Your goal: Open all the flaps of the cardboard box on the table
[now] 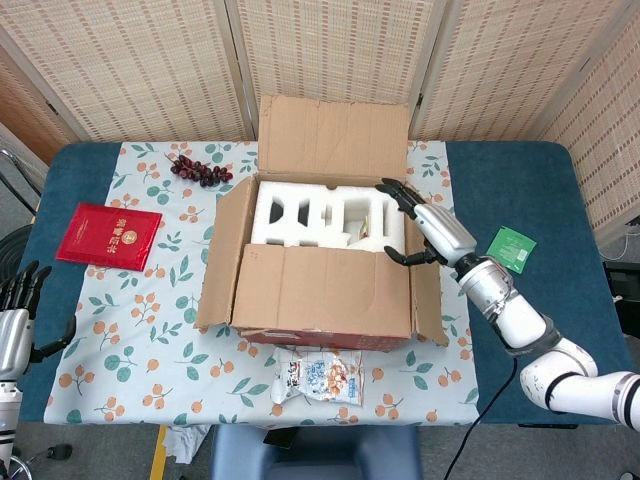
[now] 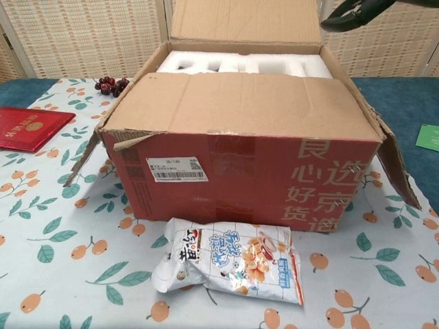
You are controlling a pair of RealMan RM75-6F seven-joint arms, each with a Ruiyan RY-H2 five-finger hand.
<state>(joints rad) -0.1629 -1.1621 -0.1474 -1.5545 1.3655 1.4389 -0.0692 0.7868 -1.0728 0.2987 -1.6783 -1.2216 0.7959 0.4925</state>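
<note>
We see the counter (image 1: 560,190) under its leafy cloth (image 1: 150,330), and mid-cloth sits the cardboard box (image 1: 320,290), back flap up, side flaps swung out, front flap lying flat over the white foam insert (image 1: 320,215). At the box's 3 o'clock rim our right hand (image 1: 428,232) hovers with its fingers spread wide, holding nothing, while the left hand (image 1: 14,325) waits at the counter's 8 o'clock edge, fingers apart and empty. Smaller still: red booklet (image 1: 109,236) at 9 o'clock, snack bag (image 1: 320,378) at 6, grapes (image 1: 199,169) at 11, green packet (image 1: 511,248) at 3.
</note>
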